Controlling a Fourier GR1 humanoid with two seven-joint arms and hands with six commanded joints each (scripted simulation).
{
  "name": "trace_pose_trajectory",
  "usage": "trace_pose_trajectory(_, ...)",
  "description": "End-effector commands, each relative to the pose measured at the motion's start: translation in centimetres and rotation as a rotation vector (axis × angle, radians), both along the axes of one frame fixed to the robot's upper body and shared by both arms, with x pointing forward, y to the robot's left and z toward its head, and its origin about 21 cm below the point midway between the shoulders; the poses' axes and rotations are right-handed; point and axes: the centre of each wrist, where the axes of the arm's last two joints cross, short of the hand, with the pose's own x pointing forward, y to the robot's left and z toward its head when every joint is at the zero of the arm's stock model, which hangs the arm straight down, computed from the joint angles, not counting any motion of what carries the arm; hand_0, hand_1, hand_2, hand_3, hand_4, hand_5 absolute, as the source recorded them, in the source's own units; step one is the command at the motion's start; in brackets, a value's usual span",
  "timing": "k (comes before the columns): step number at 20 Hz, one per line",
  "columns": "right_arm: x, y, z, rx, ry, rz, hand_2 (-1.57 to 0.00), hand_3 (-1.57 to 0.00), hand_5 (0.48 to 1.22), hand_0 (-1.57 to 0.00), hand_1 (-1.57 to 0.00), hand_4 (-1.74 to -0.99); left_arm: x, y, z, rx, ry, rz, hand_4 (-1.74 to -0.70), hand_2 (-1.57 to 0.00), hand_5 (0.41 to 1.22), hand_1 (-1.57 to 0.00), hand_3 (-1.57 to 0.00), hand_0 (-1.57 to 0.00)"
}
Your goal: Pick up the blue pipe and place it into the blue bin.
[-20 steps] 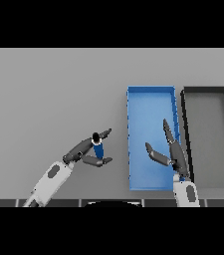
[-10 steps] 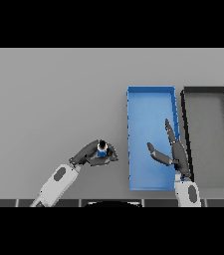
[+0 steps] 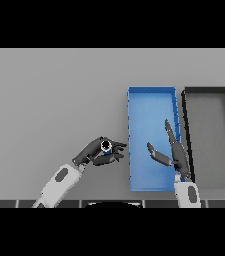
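**Desk:** What does the head view show?

**Caption writer:** At the front of the flat grey worktop (image 3: 49, 100), the robot's left hand (image 3: 95, 152) has its dark fingers and thumb curled round the short blue pipe (image 3: 106, 146), of which little shows but a pale round end between the fingers. Hand and pipe sit just beside the left wall of the shallow rectangular blue bin (image 3: 152, 92), not over it.

**Desk:** And the other hand?

**Caption writer:** The right hand (image 3: 176, 152) is over the bin's right wall near its front corner, fingers straight and spread, thumb held out to the left, holding nothing.

**Desk:** Anything else on the worktop?

**Caption writer:** A dark rectangular bin (image 3: 207, 91) stands just beside the blue one, toward the right edge. I cannot tell whether the two touch.

**Desk:** How far along would you put it?

**Caption writer:** By my reading, the pick-up is done: the pipe is in the grasp. Whether it is clear of the worktop I cannot tell. Left to do: carry it across the near wall and release it inside the blue bin, where no pipe lies yet.
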Motion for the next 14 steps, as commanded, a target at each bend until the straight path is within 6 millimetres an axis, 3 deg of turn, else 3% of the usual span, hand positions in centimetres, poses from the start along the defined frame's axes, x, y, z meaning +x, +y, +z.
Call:
trace_pose_trajectory(1, 0.0, -0.2, 0.0, -0.004, -0.009, 0.001, 0.0, 0.0, 0.603, 0.0, 0.0, -1.172, 0.1, -0.4, 0.5, 0.001, 0.003, -0.007, -1.73, -1.54, 1.208, -1.54, -1.46, -1.53)
trace_pose_trajectory(6, -0.3, -0.1, 0.0, -0.001, -0.038, 0.005, 0.0, 0.0, 0.603, 0.0, 0.0, -1.141, 0.2, -0.9, 2.9, 0.015, -0.013, -0.041, -1.74, -1.56, 1.217, -1.56, -1.49, -1.56)
trace_pose_trajectory(10, -0.5, -0.2, 0.4, 0.001, -0.034, -0.006, 0.0, 0.0, 0.605, 0.0, 0.0, -1.127, -0.1, -1.4, 3.1, 0.054, -0.007, -0.044, -1.74, -1.57, 1.219, -1.57, -1.5, -1.57)
trace_pose_trajectory(14, -0.6, -0.4, 0.2, 0.004, -0.02, -0.014, 0.0, 0.0, 0.605, 0.0, 0.0, -1.178, 0.0, -0.9, 3.2, 0.068, -0.016, -0.035, -1.74, -1.57, 1.219, -1.57, -1.49, -1.57)
